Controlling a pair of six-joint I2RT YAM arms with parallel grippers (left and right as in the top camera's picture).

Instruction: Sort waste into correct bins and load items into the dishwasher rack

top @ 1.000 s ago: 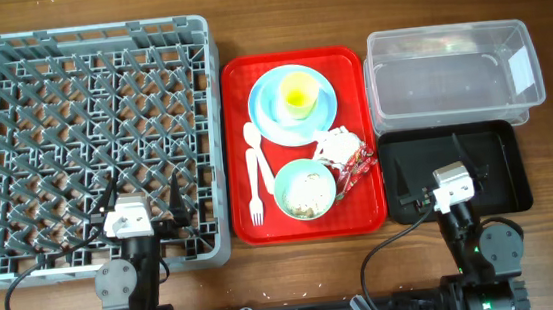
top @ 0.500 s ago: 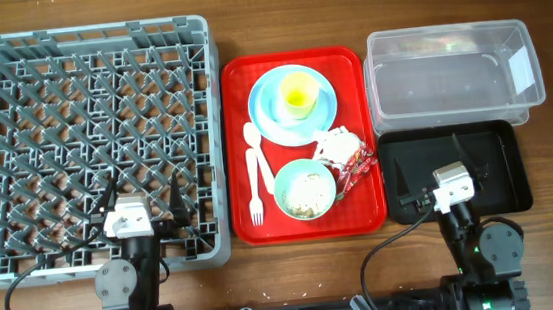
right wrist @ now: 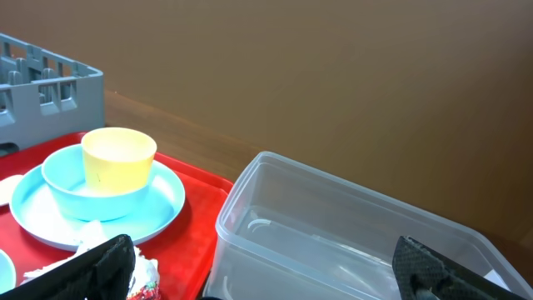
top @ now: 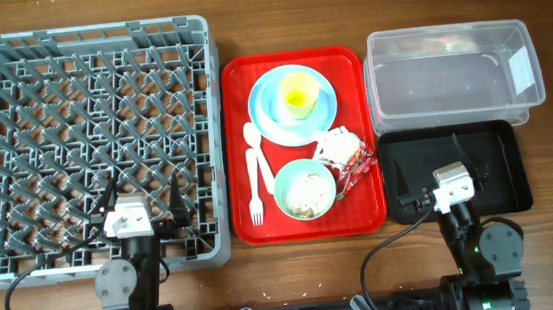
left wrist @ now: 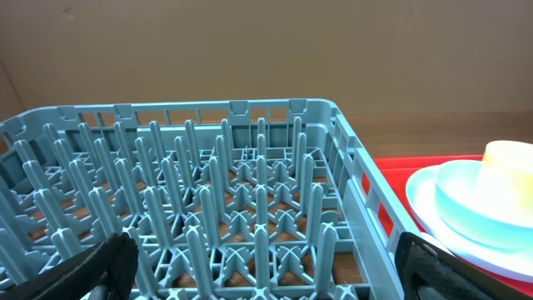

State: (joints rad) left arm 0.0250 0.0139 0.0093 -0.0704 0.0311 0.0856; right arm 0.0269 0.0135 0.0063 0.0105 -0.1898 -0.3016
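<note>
Near the front edge, arms tucked, left tool [top: 143, 199] over grey rack [top: 85, 33], right tool [right wrist: 265, 271] over black tray [top: 493, 148] — both spread wide.

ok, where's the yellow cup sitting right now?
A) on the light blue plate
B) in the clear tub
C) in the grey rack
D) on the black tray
A: the overhead view shows the yellow cup standing on the light blue plate, at the far end of the red tray.
</note>
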